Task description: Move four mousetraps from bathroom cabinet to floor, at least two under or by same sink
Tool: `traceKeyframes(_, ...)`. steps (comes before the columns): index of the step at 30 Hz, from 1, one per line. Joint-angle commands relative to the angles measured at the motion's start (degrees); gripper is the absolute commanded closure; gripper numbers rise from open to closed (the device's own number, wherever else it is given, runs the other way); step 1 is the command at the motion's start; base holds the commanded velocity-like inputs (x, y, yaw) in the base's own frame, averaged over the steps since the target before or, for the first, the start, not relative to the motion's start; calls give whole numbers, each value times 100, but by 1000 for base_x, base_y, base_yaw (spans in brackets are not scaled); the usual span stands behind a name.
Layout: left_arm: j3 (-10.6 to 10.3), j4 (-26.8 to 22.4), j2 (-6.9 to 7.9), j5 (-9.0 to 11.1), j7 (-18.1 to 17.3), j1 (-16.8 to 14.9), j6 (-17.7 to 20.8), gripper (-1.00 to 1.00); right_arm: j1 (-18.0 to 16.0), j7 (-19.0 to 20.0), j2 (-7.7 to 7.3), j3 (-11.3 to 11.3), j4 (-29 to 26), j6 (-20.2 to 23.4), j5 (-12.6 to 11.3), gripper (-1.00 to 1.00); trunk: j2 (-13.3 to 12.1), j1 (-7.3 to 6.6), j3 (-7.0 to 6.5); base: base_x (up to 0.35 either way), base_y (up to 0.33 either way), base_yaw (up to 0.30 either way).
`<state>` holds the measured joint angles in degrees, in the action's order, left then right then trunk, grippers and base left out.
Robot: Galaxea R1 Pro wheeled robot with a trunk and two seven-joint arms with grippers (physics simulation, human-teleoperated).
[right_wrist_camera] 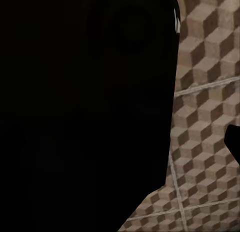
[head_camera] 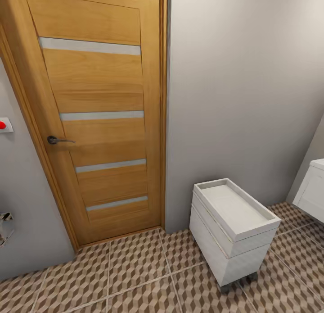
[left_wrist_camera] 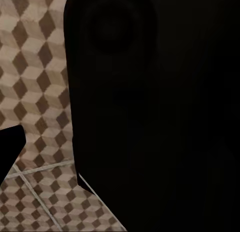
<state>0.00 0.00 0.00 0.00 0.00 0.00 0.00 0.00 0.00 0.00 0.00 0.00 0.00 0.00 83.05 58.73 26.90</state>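
Note:
The mousetraps and the cabinet are out of view. The bathroom floor [head_camera: 135, 268] of brown, beige and white cube-pattern tiles spreads in front of me. At the far right edge is a corner of the white wall-hung vanity [head_camera: 311, 191] that carries the bathroom sink. In the left wrist view a dark bulk of my own body stands over the tiled floor [left_wrist_camera: 35, 66], and one dark fingertip [left_wrist_camera: 9, 147] pokes in at the edge. The right wrist view likewise has floor tiles [right_wrist_camera: 205, 91] and one dark fingertip [right_wrist_camera: 234, 144]. Neither view reveals how the jaws stand.
A closed orange-brown door [head_camera: 99, 119] with a dark lever handle [head_camera: 56, 140] faces me. A small white wheeled drawer unit [head_camera: 234, 227] stands against the grey wall on the right. A wall plate with a red spot [head_camera: 3, 124] sits at the left edge.

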Motion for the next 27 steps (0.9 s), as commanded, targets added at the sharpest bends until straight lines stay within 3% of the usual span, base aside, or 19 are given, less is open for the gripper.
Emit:
traceKeyframes(1, 6, 9, -29, -9, 0, 0, -9, -100, -17, -17, -4, 28, -17, 12, 11, -100, 3, 0, 3, 0, 0, 0)
traceKeyframes(6, 10, 5, -41, -10, -3, 0, -9, -100, -17, -16, -7, 28, -17, 16, 14, -100, 3, 0, 3, 0, 0, 0)
traceKeyframes(14, 22, 3, 52, 6, -14, 0, -9, -100, -17, -18, 234, 25, -123, 22, 4, -100, 3, 0, 3, 0, 0, 0)
traceKeyframes(27, 38, -292, 15, 8, -35, 0, -43, -100, -17, -18, 246, 18, -158, 18, 9, -100, 3, 0, 3, 0, 0, 0)
